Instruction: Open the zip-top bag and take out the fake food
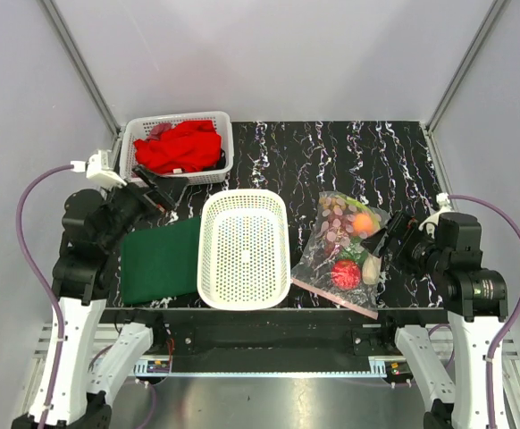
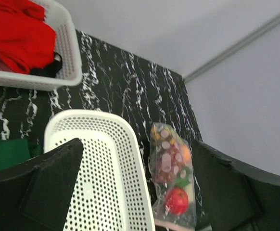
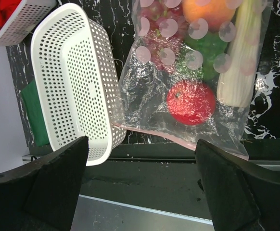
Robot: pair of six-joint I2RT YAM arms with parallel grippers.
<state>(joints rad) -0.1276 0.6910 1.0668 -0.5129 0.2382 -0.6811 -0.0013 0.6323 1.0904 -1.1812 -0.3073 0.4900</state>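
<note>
Right gripper (image 3: 140, 154), jaws wide and empty, hangs at the right edge of zip-top bag (image 3: 140, 91). Bag lies right of middle white basket (image 1: 242, 195), zip strip (image 3: 178, 140) at near end, fake food (image 3: 190, 102) inside. Left gripper (image 1: 162, 192), jaws also wide, sits left of basket. Judgement: right arm nearer.

Two baskets (image 1: 242, 255) (image 1: 178, 118), one zip-top bag (image 1: 318, 265)

Bright, even, diffuse light falls from above. The white basket (image 1: 243, 248) casts only a faint, soft shadow around itself. Right of the basket, the zip-top bag (image 3: 145, 91) glints with small crinkled highlights. Focus is sharp.
</note>
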